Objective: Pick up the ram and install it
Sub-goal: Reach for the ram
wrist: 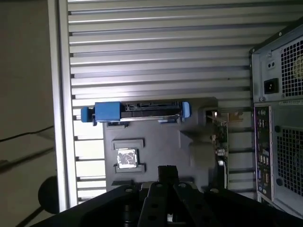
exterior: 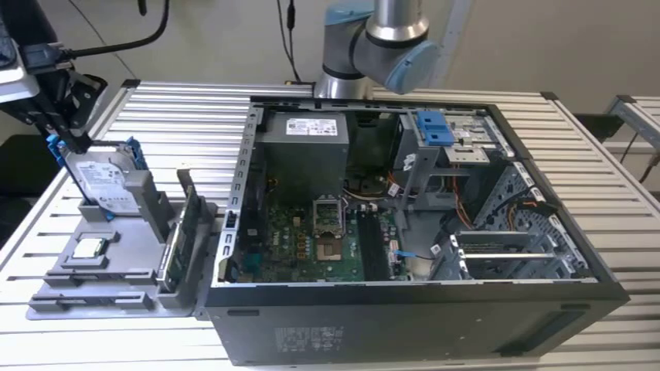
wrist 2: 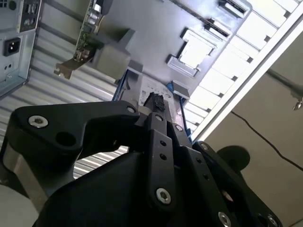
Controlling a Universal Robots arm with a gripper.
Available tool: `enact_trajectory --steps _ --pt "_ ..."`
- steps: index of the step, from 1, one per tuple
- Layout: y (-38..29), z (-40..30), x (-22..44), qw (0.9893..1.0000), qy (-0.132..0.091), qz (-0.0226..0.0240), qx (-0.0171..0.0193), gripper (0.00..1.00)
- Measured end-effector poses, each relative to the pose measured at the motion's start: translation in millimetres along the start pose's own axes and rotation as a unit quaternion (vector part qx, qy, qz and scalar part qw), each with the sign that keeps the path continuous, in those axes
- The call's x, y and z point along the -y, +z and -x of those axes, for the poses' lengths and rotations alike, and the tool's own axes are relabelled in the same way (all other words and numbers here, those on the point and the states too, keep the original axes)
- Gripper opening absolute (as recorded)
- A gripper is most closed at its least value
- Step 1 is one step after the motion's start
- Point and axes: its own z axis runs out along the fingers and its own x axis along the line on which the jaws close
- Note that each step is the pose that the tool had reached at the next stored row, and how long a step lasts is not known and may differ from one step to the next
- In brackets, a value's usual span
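The ram [exterior: 173, 251] looks like a slim dark strip standing on edge between the posts of the grey fixture [exterior: 103, 297], at the exterior view's left next to the open computer case [exterior: 413, 325]. My gripper [exterior: 70, 143] hangs at the far end of that fixture, just above the top of the hard drive [exterior: 103, 182] in its blue frame and well away from the ram. In both wrist views its black fingers [wrist 2: 158, 118] meet at the tips, shut with nothing between them. The gripper [wrist: 166, 171] points down at the fixture.
A small silver CPU chip [wrist: 127, 158] lies in a pocket of the fixture near the hard drive [wrist: 137, 111]. A green board with a metal bracket [wrist 2: 71, 66] stands on the fixture's case side. Inside the case lie the motherboard [exterior: 309, 247] and long dark slots [exterior: 373, 243]. Ribbed aluminium table all around.
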Motion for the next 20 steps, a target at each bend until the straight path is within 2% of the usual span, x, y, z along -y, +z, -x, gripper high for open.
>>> enact_trajectory --steps 9,20 --pt "3.3 -0.3 11.7 1.0 0.0 0.0 0.0 0.11" --pt "9.0 0.7 29.5 1.0 0.0 0.0002 0.0 0.11"
